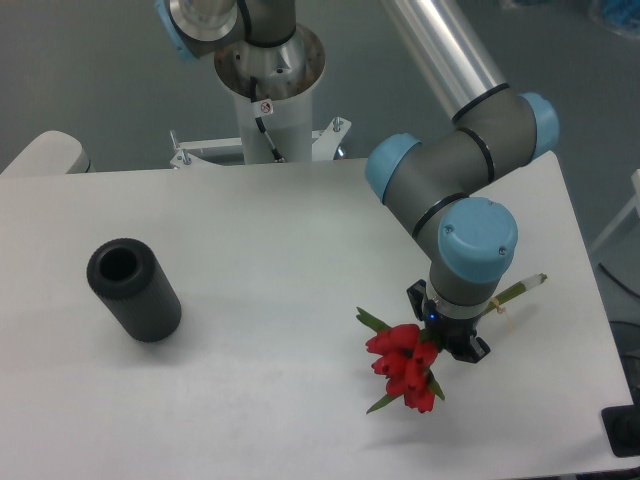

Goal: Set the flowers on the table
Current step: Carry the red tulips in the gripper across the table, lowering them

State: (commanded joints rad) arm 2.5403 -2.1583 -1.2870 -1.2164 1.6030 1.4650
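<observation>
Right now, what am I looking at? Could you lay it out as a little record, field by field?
machine: one arm reaching down over the right side of the table
gripper: low over the tabletop, at the flower stems; the jaws are shut on them
flowers: red blooms pointing toward the camera, pale stem ends sticking out behind the wrist
black cylinder: hollow, standing upright at the left, far from the flowers

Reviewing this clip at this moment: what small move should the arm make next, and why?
Probably lower a little further, then open. The gripper appears closed on the flowers, red blooms low over the table and stems sticking out behind the wrist. Whether they already touch the surface cannot be told.
</observation>
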